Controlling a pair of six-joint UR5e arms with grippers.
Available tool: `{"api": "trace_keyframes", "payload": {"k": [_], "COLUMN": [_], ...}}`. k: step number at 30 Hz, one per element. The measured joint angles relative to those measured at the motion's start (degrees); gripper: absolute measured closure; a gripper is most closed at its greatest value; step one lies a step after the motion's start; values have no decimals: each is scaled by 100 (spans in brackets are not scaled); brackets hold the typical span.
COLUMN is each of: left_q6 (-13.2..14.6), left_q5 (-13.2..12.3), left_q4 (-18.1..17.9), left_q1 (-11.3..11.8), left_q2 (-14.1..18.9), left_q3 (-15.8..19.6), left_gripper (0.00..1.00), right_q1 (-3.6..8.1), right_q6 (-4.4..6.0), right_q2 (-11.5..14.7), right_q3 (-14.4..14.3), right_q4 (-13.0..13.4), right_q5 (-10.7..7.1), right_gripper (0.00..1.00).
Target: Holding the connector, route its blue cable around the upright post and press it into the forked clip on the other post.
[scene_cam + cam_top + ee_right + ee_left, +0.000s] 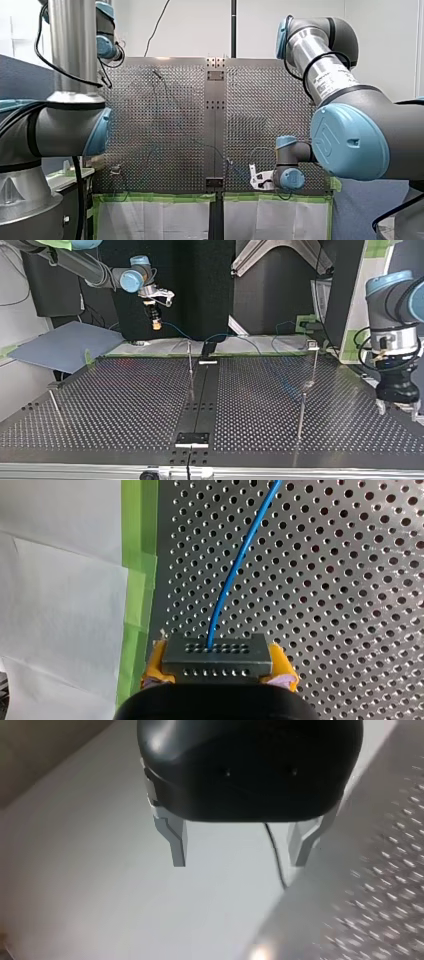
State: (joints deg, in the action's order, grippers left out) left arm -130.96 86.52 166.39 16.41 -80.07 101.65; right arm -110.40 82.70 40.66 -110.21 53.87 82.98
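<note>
Gripping the connector (216, 655) across its short ends with my right tool (217, 672), yellow pads (156, 666) snug on both sides. Small grey block with rows of tiny holes on its face, probably light and rigid, so best held right there on the body. Trailing from its middle, the blue cable (235, 575): thin, smooth, springy-looking, likely to bow and resist a tight bend rather than drape. Held up over the desk's (325, 580) edge by the green tape (135, 555), far left in the top view. Beyond, on dull perforated metal, slim upright posts (190, 371), one at far right with a small head (312, 345), possibly the clip. Hanging wide and empty off the desk's side, my left tool (240, 845).
</note>
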Motion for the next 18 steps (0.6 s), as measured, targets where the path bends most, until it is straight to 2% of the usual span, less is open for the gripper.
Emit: {"api": "trace_keyframes", "payload": {"k": [3, 8, 12, 18], "left_q6": [144, 358, 538, 834], "left_q5": [95, 68, 197, 482], "left_q4": [146, 359, 539, 837], "left_q1": [-79, -253, -429, -724], "left_q2": [145, 359, 528, 473], "left_q3": [-145, -358, -538, -830], "left_gripper": [0, 0, 0, 0], "right_q1": [-19, -30, -42, -49], "right_q6": [-9, -21, -31, -37], "right_q2": [0, 0, 0, 0], "right_q3": [1, 4, 3, 3], "right_q4": [-14, -38, -42, -43], "right_q5": [0, 0, 0, -4], "right_gripper": [100, 100, 100, 100]}}
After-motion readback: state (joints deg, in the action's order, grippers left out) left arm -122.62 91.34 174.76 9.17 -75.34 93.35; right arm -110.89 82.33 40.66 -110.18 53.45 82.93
